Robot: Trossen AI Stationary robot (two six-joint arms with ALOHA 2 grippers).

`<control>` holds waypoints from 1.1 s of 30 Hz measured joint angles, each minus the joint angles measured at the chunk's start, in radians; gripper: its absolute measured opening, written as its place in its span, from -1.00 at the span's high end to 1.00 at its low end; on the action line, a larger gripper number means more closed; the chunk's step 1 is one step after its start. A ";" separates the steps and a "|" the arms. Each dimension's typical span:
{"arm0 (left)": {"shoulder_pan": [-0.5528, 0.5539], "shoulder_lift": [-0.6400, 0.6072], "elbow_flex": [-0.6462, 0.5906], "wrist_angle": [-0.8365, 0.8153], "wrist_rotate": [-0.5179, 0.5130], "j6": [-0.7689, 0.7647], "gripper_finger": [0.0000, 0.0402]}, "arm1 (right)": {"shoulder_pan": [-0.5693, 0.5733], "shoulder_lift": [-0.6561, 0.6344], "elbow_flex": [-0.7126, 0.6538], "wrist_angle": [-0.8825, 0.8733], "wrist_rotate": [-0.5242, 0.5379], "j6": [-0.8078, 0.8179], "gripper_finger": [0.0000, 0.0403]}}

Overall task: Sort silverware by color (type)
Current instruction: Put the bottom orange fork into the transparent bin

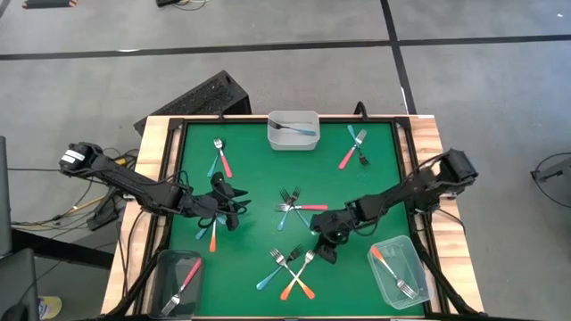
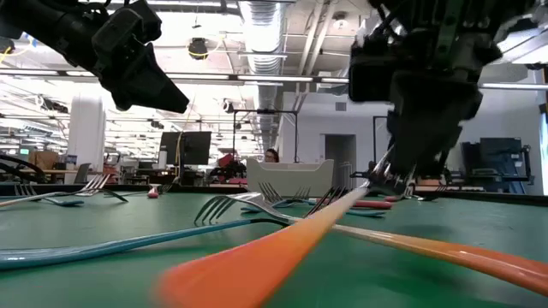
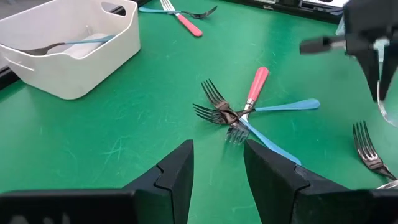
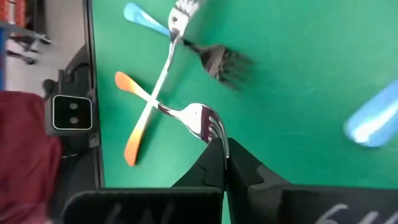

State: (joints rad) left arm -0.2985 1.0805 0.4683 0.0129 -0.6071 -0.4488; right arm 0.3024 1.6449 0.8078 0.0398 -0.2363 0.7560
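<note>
My right gripper (image 4: 225, 152) has its 2 fingers pinched together on the silver tines of an orange-handled fork (image 4: 146, 112), which lies crossed with another orange-handled one (image 1: 303, 287) in the near cluster at the front middle of the green table mat (image 1: 259, 152). My left gripper (image 3: 217, 171) hovers with fingers apart on the left side of the mat, holding nothing, aimed at the middle cluster of 1 pink-handled fork (image 3: 252, 93) and 2 light blue ones (image 3: 283, 106).

These forks look light and stiff, with smooth metal heads that I judge slippery, so a tine grip may let the long handle swing or twist. The neck just behind the tines seems safer. Tangled tines may drag neighbours along.

The clear plastic container (image 1: 399, 272) at the near right already holds an orange fork.
</note>
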 joint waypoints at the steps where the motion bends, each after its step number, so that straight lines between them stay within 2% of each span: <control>1: 0.000 0.000 0.000 0.000 0.000 0.000 0.37 | -0.005 -0.022 0.000 -0.021 0.022 -0.019 0.94; 4: 0.000 0.000 0.000 0.013 -0.001 0.000 0.37 | -0.014 -0.102 -0.001 -0.112 0.099 -0.078 0.94; 7: 0.000 0.003 0.000 0.061 0.004 0.012 0.37 | -0.019 -0.173 0.001 -0.159 0.220 -0.130 0.94; 10: 0.009 0.024 0.000 0.164 0.073 0.071 0.37 | -0.027 -0.210 0.000 -0.149 0.319 -0.201 0.94; 14: 0.052 0.093 0.001 0.357 0.204 0.159 0.37 | -0.064 -0.219 0.000 -0.111 0.333 -0.282 0.94; 16: 0.078 0.134 0.013 0.398 0.247 0.175 0.37 | -0.083 -0.218 0.004 -0.103 0.334 -0.315 0.94; 19: 0.114 0.195 0.049 0.405 0.311 0.168 0.37 | -0.105 -0.217 0.016 -0.102 0.348 -0.359 0.94; 29: 0.156 0.403 0.155 0.393 0.496 0.137 0.37 | -0.116 -0.217 0.082 -0.097 0.506 -0.526 0.94; 33: 0.158 0.452 0.192 0.393 0.539 0.162 0.37 | -0.118 -0.216 0.096 -0.110 0.517 -0.552 0.94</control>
State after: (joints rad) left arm -0.1408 1.5321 0.6598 0.4061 -0.0679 -0.2872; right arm 0.1841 1.4284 0.9036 -0.0705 0.2806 0.2040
